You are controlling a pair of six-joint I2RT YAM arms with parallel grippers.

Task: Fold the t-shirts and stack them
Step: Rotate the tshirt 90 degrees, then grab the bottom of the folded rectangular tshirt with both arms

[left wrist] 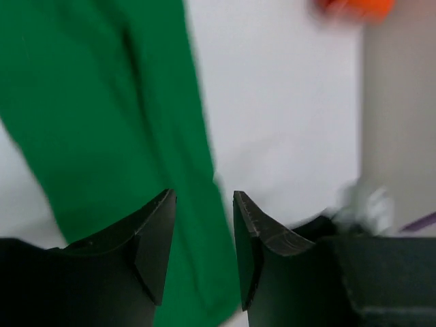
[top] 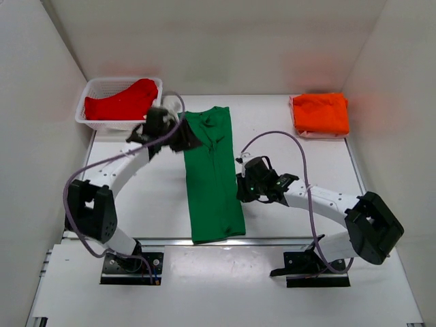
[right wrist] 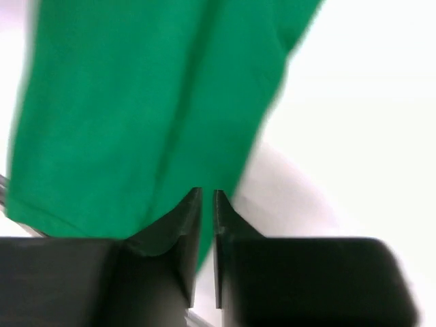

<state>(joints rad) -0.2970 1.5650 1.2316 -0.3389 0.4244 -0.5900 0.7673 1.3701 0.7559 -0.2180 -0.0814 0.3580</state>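
White tabletop (top: pixel 157 204) bears the green t-shirt (top: pixel 214 180), folded narrow, between the left hand (left wrist: pixel 204 225), spread, and right hand (right wrist: pixel 207 204), pressed together.

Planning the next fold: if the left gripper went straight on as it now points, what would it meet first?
Most likely the green t-shirt: its cloth lies right ahead of the left gripper, between its parted fingers. The gap to it is unclear.

On white table (top: pixel 157 197): green collared cloth t-shirt (top: pixel 214 177), folded into a long strip, lies at centre, running near edge to far. Far left corner: white mesh plastic basket (top: pixel 95 85), red cloth t-shirt (top: pixel 122 102) inside. Far right corner: folded orange cloth t-shirt (top: pixel 321 113).
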